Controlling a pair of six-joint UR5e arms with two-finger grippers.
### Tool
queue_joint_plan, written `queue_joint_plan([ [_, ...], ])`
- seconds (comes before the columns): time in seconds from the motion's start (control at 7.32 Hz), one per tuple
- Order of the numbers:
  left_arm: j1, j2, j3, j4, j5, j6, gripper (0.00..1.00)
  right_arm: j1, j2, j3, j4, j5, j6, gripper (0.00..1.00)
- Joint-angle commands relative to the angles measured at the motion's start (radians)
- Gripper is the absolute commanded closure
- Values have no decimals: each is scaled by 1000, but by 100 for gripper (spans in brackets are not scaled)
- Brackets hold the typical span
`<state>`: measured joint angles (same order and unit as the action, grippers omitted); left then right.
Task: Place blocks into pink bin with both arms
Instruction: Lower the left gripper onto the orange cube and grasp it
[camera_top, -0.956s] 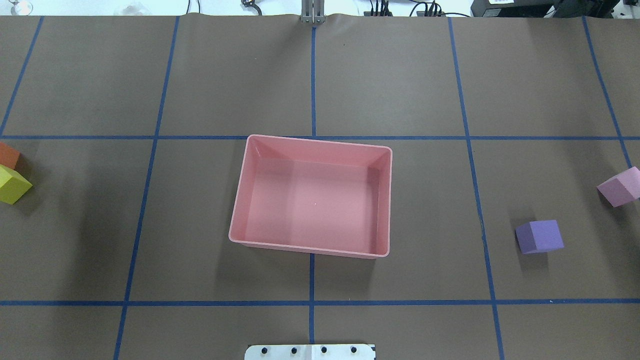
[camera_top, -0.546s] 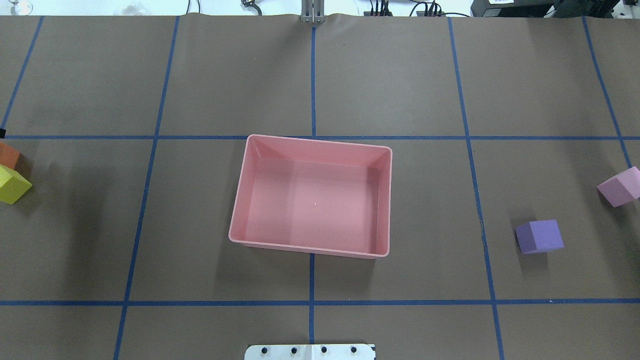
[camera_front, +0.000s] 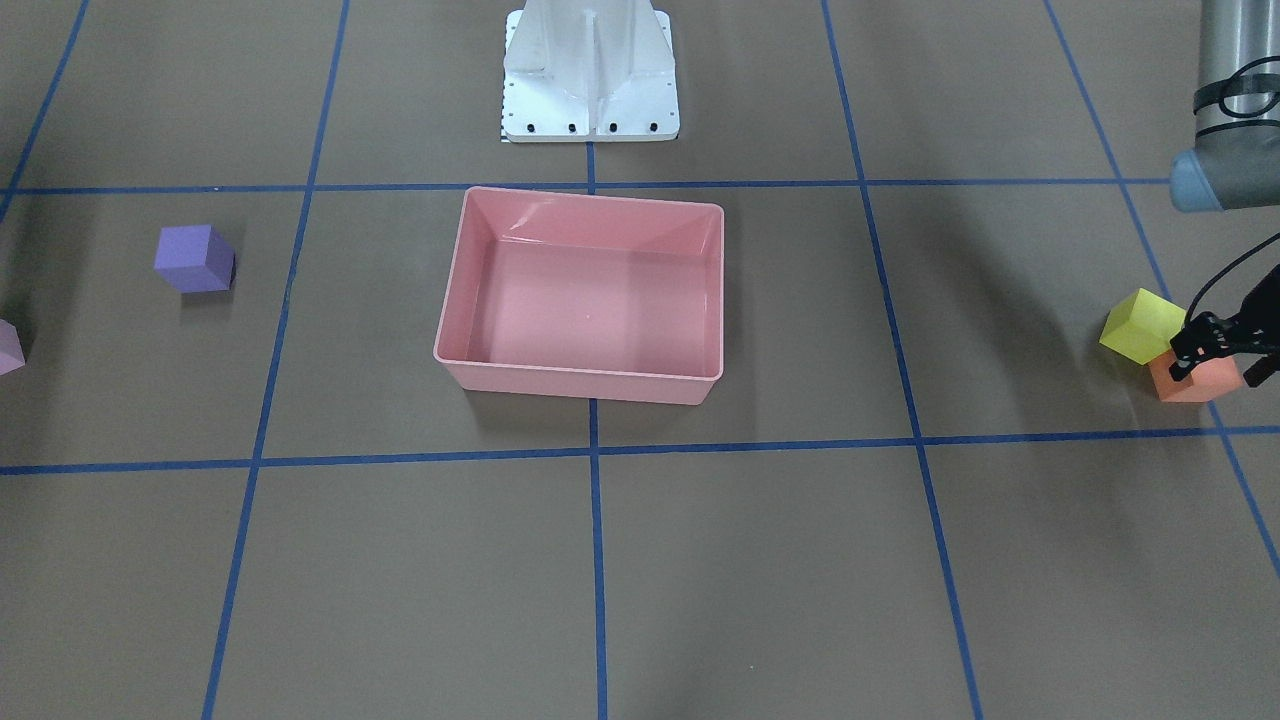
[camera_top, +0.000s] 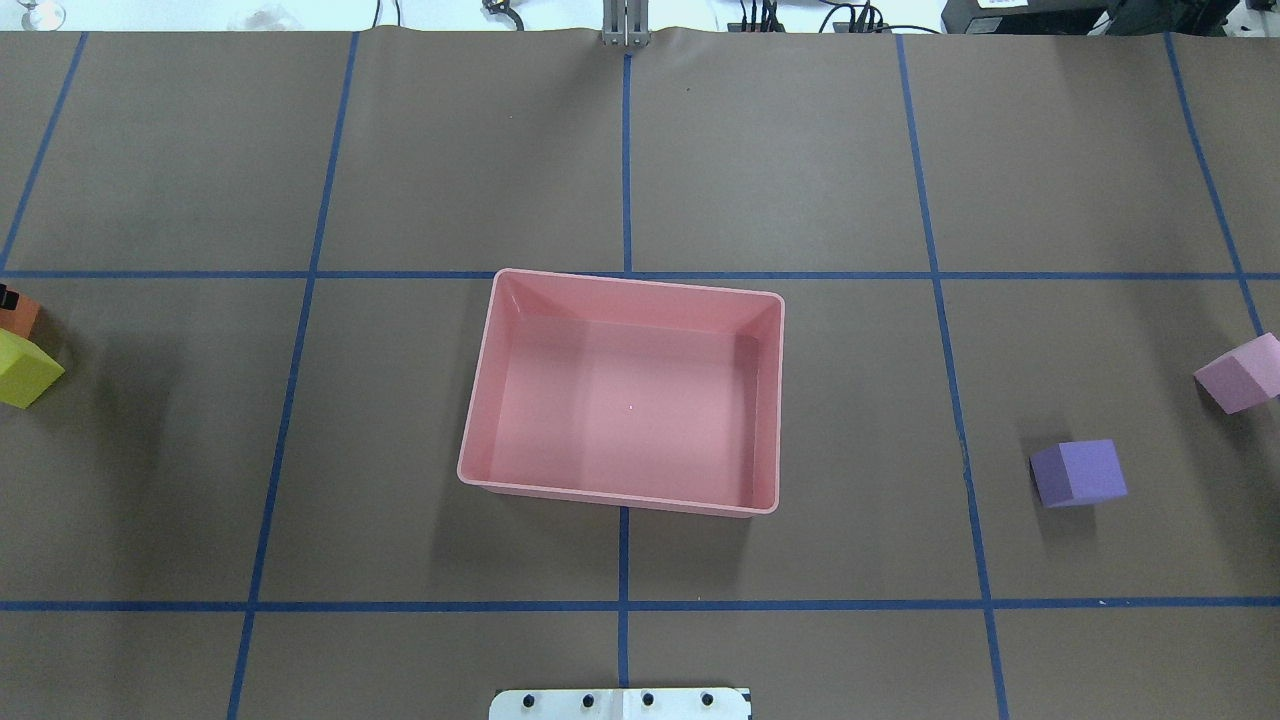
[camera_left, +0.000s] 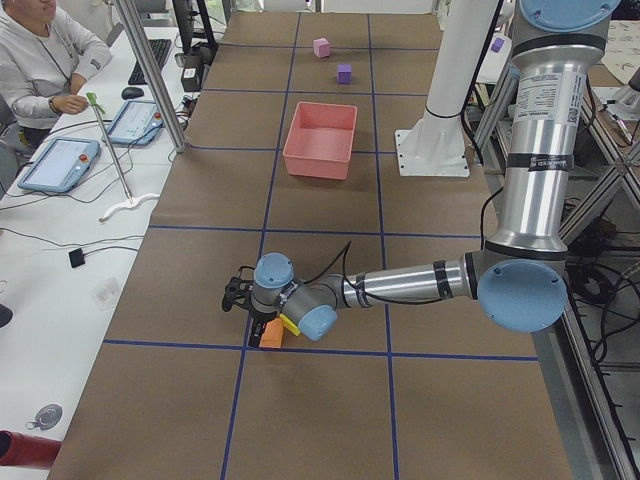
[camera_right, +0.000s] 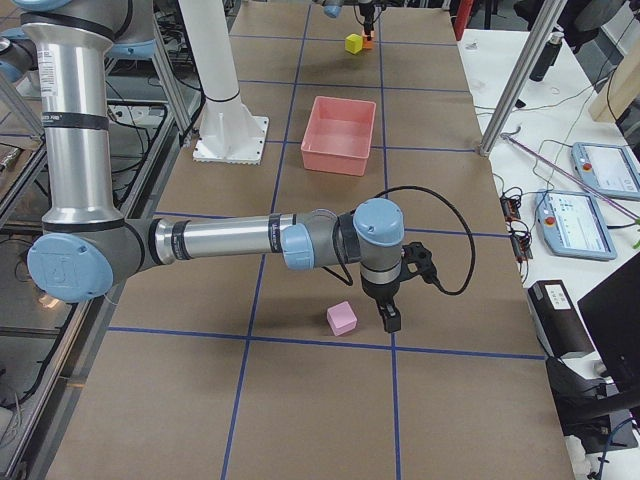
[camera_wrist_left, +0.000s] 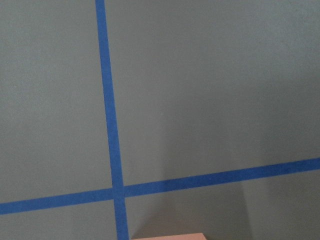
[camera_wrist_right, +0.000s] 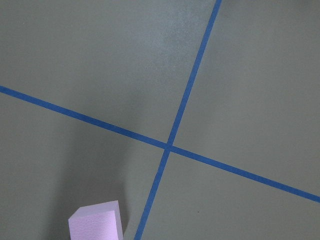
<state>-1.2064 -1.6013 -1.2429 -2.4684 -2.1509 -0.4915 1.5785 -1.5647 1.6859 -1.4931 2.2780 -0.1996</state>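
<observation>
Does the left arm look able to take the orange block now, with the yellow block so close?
Probably yes. The left gripper hangs right over the orange block, jaws apart; the yellow block sits close beside it but seems clear of them.

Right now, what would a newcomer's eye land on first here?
The glossy pink bin sits empty in the middle. Two blocks lie at each far end: the purple block and light pink block on the robot's right, the yellow block and orange block side by side on its left. The left end effector hangs over the orange block.
</observation>
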Motion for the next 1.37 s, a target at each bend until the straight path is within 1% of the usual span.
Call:
queue_joint_plan([
  [0.0,17,30,5,-44,0,-4,16,0,0,1,1,0,-1,0],
  [0.27,18,30,5,-56,2,-1,79,0,0,1,2,0,-1,0],
  [0.41,18,26,0,-55,0,1,96,0,0,0,7,0,0,0],
  [0.55,18,14,-9,-53,-4,-4,99,0,2,0,7,0,2,0],
  [0.82,16,-64,-27,-41,-1,-15,99,0,2,0,7,1,5,0],
  [0.96,16,-118,-30,-43,0,-88,99,0,2,0,7,1,6,0],
  [1.09,16,-167,-68,-46,3,-257,98,0,2,0,5,1,6,0],
  [1.23,55,-180,-143,-47,3,-351,98,0,0,0,5,3,8,0],
])
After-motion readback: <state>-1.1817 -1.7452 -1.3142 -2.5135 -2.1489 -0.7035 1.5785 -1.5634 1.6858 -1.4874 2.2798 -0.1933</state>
